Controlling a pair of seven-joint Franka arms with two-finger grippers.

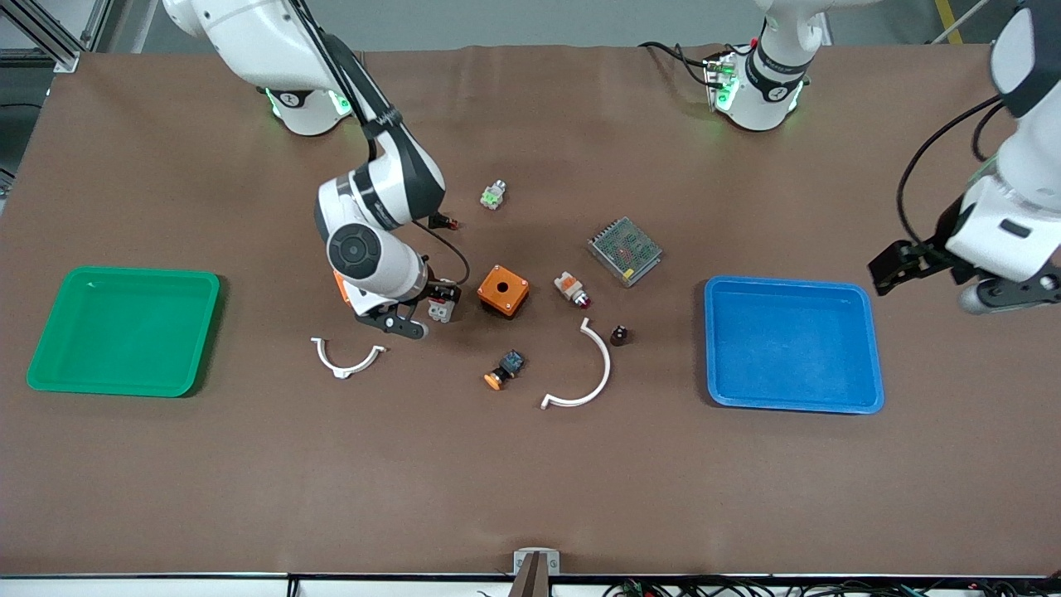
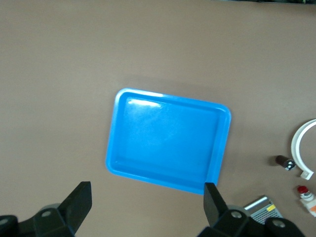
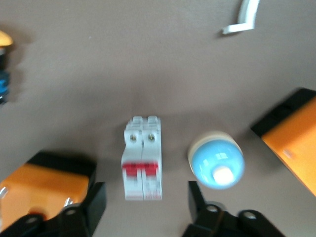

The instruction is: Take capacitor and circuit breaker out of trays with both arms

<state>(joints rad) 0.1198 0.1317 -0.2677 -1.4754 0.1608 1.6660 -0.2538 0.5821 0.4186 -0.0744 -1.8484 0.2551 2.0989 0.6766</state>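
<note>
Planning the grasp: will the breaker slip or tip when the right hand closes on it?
The breaker looks like a rigid, flat-sided block lying flat, so it probably won't roll or tip. Its smooth plastic may be slightly slippery. The right hand is open above it.

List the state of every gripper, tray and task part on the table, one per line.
right gripper: open, low over the breaker, not gripping.
left gripper: open, empty, up beside the blue tray.
breaker: on the table, below the open fingers.
capacitor: on the table, untouched.
blue tray: empty.
green tray: empty.
</note>
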